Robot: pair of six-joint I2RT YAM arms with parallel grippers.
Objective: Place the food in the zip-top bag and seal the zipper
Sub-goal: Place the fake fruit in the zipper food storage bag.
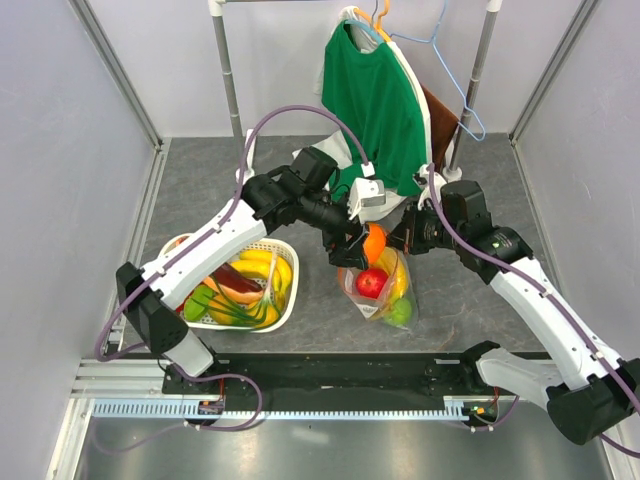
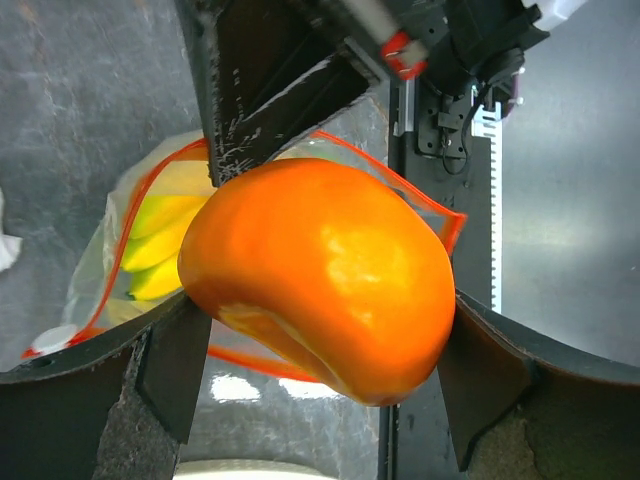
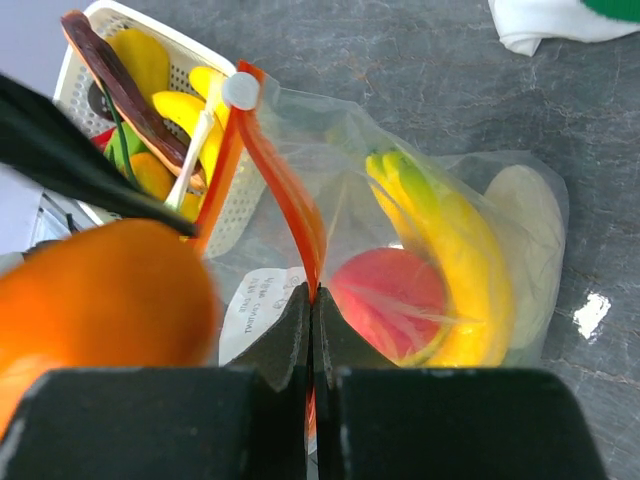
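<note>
Mid-table, right of the white basket (image 1: 291,292), the zip-top bag (image 1: 385,300) holds an apple (image 1: 371,282) and bananas (image 3: 450,250); the right gripper (image 3: 312,320) pinches its zipper (image 3: 285,200), while the left gripper (image 1: 362,250), spread around an orange (image 2: 320,290) above the mouth, should lower well inside before releasing.

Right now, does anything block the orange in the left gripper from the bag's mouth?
Nothing visible does. The orange hangs in the left gripper over the zip-top bag's open mouth; the right gripper pinches the zipper at one side.
</note>
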